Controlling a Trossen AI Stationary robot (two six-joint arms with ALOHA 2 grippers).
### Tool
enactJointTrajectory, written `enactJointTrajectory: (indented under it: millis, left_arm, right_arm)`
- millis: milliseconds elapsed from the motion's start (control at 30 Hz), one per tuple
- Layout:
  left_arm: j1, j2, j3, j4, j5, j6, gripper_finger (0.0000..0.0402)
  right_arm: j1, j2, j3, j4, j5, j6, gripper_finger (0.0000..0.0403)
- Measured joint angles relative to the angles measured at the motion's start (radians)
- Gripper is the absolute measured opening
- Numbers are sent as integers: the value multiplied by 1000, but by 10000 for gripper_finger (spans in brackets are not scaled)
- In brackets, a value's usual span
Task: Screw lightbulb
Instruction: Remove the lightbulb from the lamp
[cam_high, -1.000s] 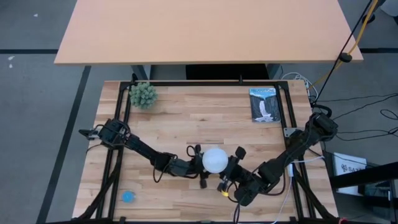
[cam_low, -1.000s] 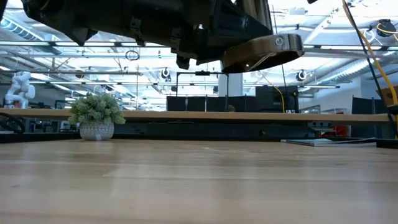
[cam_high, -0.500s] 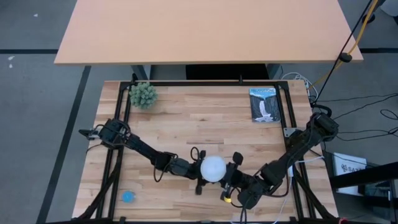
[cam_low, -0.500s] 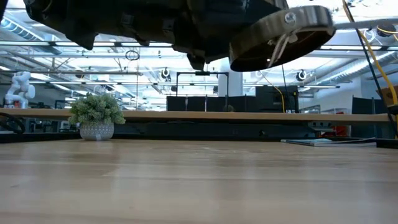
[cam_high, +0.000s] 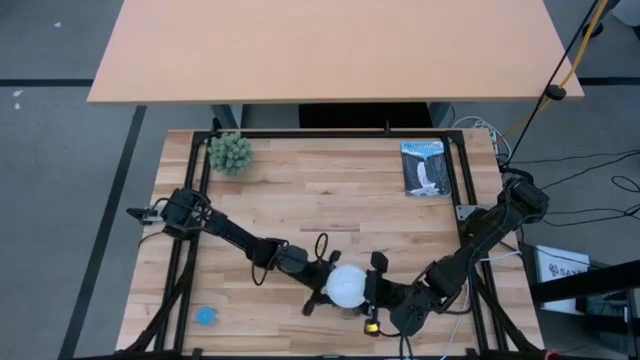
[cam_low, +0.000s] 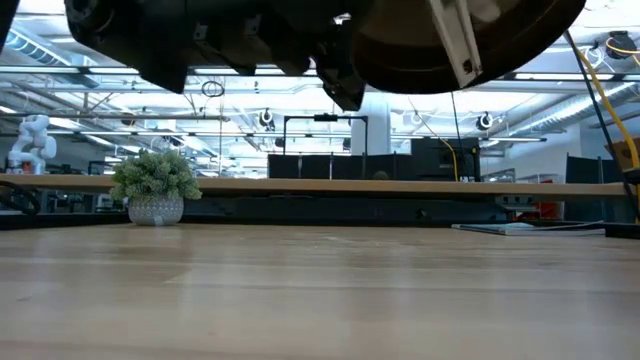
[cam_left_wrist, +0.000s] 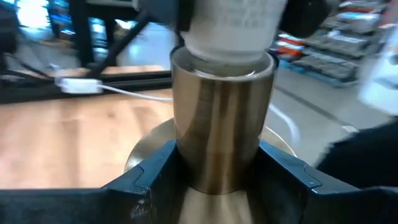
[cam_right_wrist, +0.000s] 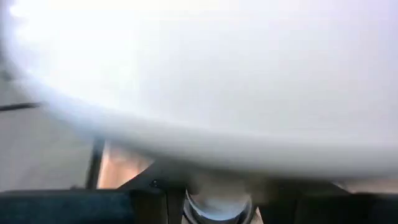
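The white lightbulb (cam_high: 347, 285) hangs above the table near its near edge, between my two grippers. Its neck (cam_left_wrist: 230, 31) sits in the top of a brass socket barrel (cam_left_wrist: 217, 124). The socket's round base (cam_low: 470, 40) with a white cord (cam_low: 455, 45) shows from below in the low view, well above the tabletop. My left gripper (cam_high: 318, 283) is shut on the socket. My right gripper (cam_high: 372, 290) is shut on the bulb, whose dome (cam_right_wrist: 205, 74) fills the right wrist view. My left gripper pinches the socket's brass barrel (cam_left_wrist: 186, 162) between its two fingers, low on the barrel just above the flared base. The fingers lie level, coming from the table's left. The socket is lifted clear of the table, barrel upright with the bulb on top. My right gripper holds the bulb with a finger (cam_left_wrist: 305, 15) on either side of its white neck, under the dome. It comes level from the table's right. The dome hides the place of contact in its own wrist view. The bulb is clear of the table.
A small potted plant (cam_high: 230, 152) stands at the far left and a book (cam_high: 424, 168) lies at the far right. A small blue object (cam_high: 205, 316) lies at the near left corner. The white cord (cam_left_wrist: 124, 92) trails across the wood.
Both grippers have gone together toward the table's near edge, carrying the bulb and socket. In the low view the socket's base has come closer and grown larger. The bulb stays seated on the socket.
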Motion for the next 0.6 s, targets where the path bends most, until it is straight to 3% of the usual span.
enactJointTrajectory:
  millis: [267, 400, 600]
  left_arm:
    - [50, 0, -2, 45, 306, -108, 190]
    - [67, 0, -1, 74, 311, -121, 190]
    - [92, 0, -1, -8, 180, -95, 190]
  right_arm:
    - [-9, -42, 0, 82, -91, -157, 137]
    - [-21, -46, -3, 51, -33, -147, 137]
    - [-21, -48, -4, 20, 137, -150, 148]
